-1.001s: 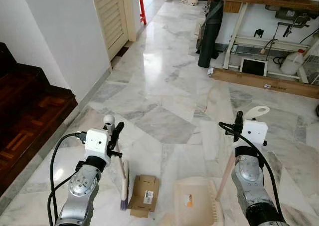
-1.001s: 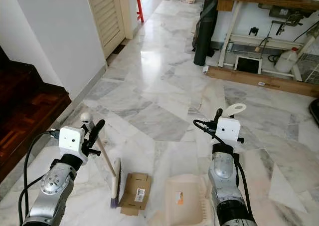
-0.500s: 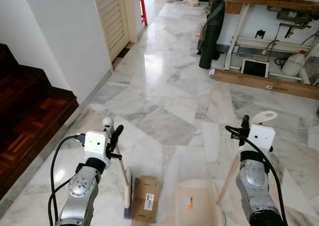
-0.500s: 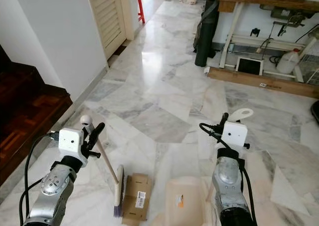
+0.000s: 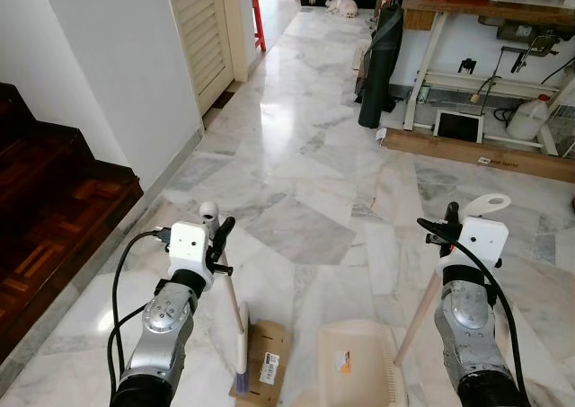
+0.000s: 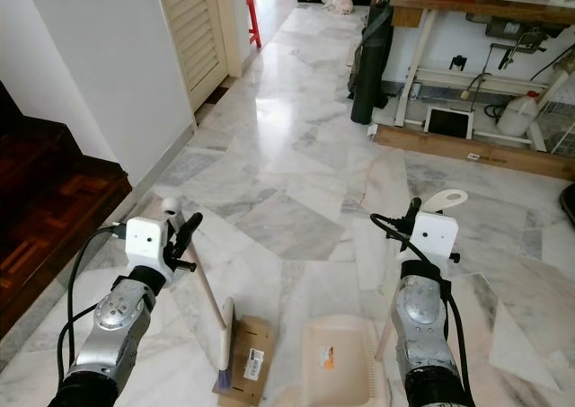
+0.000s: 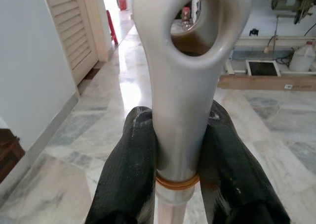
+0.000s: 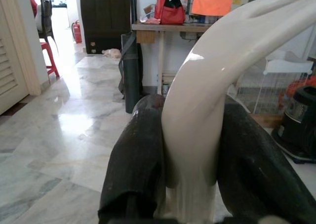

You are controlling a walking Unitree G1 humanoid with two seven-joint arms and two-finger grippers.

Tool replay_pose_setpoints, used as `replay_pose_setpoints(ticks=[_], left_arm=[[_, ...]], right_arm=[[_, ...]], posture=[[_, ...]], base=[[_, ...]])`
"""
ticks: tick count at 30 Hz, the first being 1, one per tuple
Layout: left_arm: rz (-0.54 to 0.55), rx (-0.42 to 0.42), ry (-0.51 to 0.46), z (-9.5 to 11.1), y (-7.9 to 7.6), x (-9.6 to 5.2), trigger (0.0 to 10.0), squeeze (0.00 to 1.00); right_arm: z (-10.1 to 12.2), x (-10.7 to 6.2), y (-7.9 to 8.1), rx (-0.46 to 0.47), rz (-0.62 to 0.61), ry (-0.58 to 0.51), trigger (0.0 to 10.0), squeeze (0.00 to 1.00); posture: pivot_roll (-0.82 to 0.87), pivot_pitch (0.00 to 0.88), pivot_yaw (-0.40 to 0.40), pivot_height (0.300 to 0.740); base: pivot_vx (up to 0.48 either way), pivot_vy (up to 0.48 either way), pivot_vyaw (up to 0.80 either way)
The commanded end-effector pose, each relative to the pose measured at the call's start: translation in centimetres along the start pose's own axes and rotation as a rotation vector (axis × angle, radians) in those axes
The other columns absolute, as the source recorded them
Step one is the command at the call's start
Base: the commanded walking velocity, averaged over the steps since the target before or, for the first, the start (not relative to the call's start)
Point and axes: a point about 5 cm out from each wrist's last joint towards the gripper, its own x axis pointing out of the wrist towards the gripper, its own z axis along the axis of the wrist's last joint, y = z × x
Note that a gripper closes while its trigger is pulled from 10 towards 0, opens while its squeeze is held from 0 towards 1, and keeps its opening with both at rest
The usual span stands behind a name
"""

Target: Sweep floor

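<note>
We clamp broom (image 5: pixel 235 322) in left gripper (image 7: pixel 177 150), dustpan (image 6: pixel 337 364) in right gripper (image 8: pixel 190 150); cardboard scrap (image 5: pixel 263 364) may slide past pan's left edge.

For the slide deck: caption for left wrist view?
Left gripper clamping the cream brush handle, marble floor beyond.

The floor (image 5: pixel 296 155) was white marble with grey veins. At lower centre lay a cream dustpan (image 5: pixel 355 367) bearing an orange label and a brown cardboard piece (image 5: pixel 266 364) with a white sticker. The brush (image 5: pixel 241 353) was cream with purple bristles. Dark red-brown wooden stairs (image 5: pixel 45 218) occupied the left; black fingers (image 7: pixel 131 179) clasped the cream handle.
</note>
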Motion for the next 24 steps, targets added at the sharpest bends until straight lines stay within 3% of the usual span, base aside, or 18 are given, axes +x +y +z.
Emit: replay_pose_setpoints(ticks=[1, 10, 24], left_arm=[[0.027, 0.012, -0.039, 0.6, 0.6, 0.3, 10.0, 0.00], [0.053, 0.004, -0.039, 0.3, 0.9, 0.2, 10.0, 0.00], [0.061, 0.034, -0.048, 0.6, 1.8, -0.5, 10.0, 0.00]], right_arm=[[0.4, 0.2, 0.0, 0.013, 0.013, -0.011, 10.0, 0.00], [0.3, 0.0, 0.4, 0.024, 0.035, -0.003, 10.0, 0.00], [0.4, -0.6, 1.6, 0.067, 0.061, -0.005, 10.0, 0.00]], posture=[[0.06, 0.000, -0.021, 0.740], [0.06, 0.000, -0.036, 0.740], [0.08, 0.000, -0.018, 0.740]], base=[[0.000, 0.000, 0.00], [0.000, 0.000, 0.00], [0.000, 0.295, 0.00]])
